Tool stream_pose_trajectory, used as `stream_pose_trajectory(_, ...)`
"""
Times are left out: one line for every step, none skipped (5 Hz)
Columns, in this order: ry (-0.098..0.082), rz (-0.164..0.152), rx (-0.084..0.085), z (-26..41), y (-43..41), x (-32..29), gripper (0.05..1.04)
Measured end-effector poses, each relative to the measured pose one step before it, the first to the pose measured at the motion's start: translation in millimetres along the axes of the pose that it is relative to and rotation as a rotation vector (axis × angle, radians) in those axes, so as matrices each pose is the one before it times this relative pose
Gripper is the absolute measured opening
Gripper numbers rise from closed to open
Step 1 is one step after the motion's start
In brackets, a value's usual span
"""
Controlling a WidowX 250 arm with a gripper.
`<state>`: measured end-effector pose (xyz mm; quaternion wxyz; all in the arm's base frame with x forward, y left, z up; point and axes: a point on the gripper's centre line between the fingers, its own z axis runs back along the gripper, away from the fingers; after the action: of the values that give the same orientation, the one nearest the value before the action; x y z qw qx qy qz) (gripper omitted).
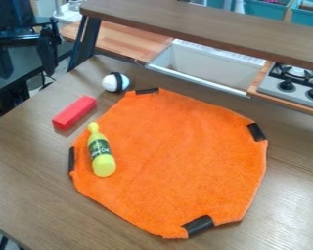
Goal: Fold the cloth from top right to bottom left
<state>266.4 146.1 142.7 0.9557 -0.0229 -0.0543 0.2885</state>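
Note:
The black gripper (24, 71) hangs at the upper left, off the table's left edge and well away from the cloth. Its two fingers stand wide apart with nothing held between them. An orange cloth (179, 151) lies spread out and mostly flat over the middle of the table, with clipped-looking corners. Black strips mark its edge at the top left, right, bottom and left. On the cloth's left part lies a yellow bottle (100, 154) with a dark green label.
A red block (74, 112) and a white ball (115, 82) with a black band sit beyond the cloth's upper left edge. Behind the wooden table (28, 166) are a raised shelf (205, 22), a white sink (208, 66) and a stove (293, 83) at the right.

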Motion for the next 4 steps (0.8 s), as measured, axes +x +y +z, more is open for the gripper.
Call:
stream_pose_trajectory(0.0236,-0.0004,-0.0118,-9.7,-2.69,-0.74,0.999)
stream_pose_trajectory(-0.0419,-0.065,-0.0964,-16.73,-36.22,-1.47,0.999)
stream_pose_trajectory(-0.0162,-0.0134,-0.0516,-6.84,-22.27,-1.83,0.999)
stream_pose_trajectory(-0.0321,0.0386,0.0152,-18.27,-37.07,1.01,0.999)
